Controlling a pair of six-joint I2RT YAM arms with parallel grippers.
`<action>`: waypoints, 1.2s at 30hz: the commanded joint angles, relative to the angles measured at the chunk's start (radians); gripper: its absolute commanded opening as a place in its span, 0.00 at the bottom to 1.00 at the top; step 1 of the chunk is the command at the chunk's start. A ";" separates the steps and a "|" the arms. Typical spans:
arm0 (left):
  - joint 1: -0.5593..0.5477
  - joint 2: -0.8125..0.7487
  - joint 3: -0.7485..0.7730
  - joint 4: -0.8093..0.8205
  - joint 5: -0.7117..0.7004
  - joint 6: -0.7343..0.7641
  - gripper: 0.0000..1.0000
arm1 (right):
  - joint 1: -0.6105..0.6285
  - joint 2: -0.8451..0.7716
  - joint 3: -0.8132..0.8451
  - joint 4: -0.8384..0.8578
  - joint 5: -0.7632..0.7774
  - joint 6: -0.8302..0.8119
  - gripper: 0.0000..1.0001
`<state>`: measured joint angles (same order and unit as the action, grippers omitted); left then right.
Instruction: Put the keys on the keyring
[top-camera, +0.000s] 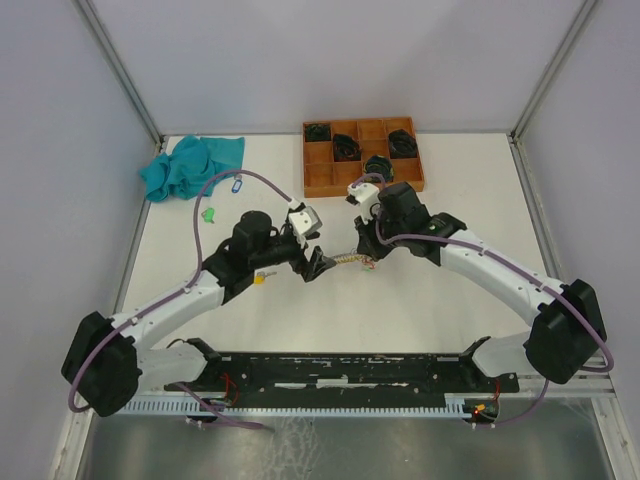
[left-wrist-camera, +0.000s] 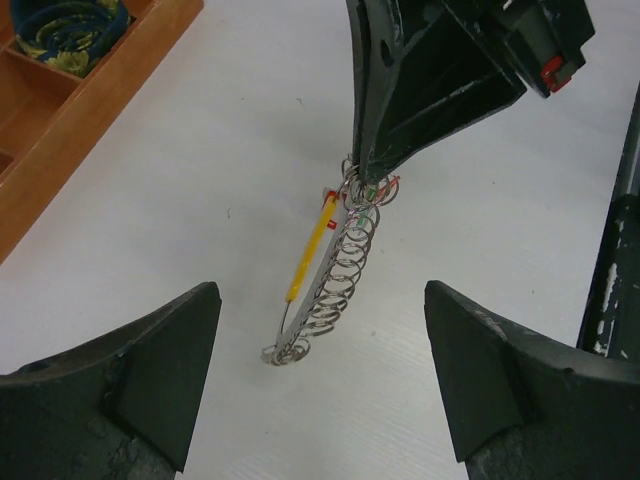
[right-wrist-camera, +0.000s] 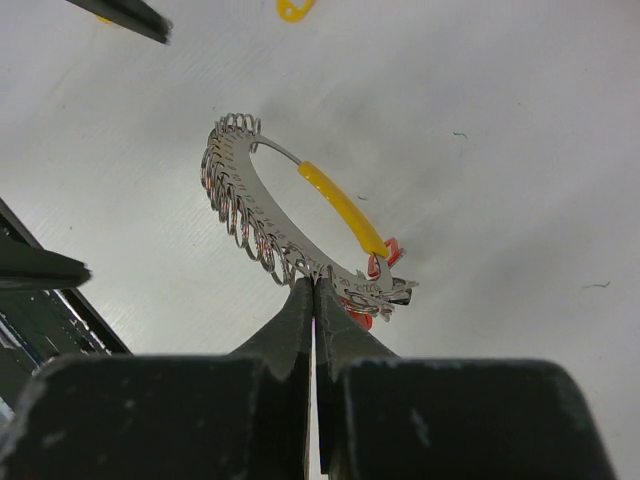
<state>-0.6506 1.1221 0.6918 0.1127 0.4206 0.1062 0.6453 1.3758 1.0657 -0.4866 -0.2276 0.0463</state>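
The keyring (right-wrist-camera: 262, 205) is a curved metal plate lined with several small wire rings, closed by a yellow-sleeved bar. My right gripper (right-wrist-camera: 315, 287) is shut on the plate's edge and holds the keyring (top-camera: 352, 262) up off the table at mid-table. My left gripper (left-wrist-camera: 320, 375) stands open just short of the free end of the keyring (left-wrist-camera: 335, 275), with nothing between its fingers. In the top view, a yellow-tagged key (top-camera: 260, 279) lies on the table under the left arm. A green-tagged key (top-camera: 209, 213) and a blue-tagged key (top-camera: 237, 184) lie further back on the left.
A wooden compartment tray (top-camera: 320, 178) holding black coiled bundles stands at the back middle, its corner also in the left wrist view (left-wrist-camera: 60, 150). A teal cloth (top-camera: 190, 165) is bunched at the back left. A black rail (top-camera: 350, 370) runs along the near edge.
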 joint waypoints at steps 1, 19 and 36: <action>-0.004 0.068 -0.030 0.155 0.133 0.171 0.89 | 0.018 -0.004 0.053 0.089 -0.045 0.003 0.01; 0.012 0.198 -0.040 0.192 0.287 0.319 0.75 | 0.055 -0.019 0.047 0.111 -0.100 -0.004 0.01; 0.054 0.225 -0.008 0.149 0.428 0.284 0.50 | 0.056 -0.039 0.050 0.114 -0.121 -0.030 0.01</action>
<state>-0.5995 1.3293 0.6403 0.2317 0.8013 0.3885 0.6941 1.3716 1.0657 -0.4263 -0.3336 0.0208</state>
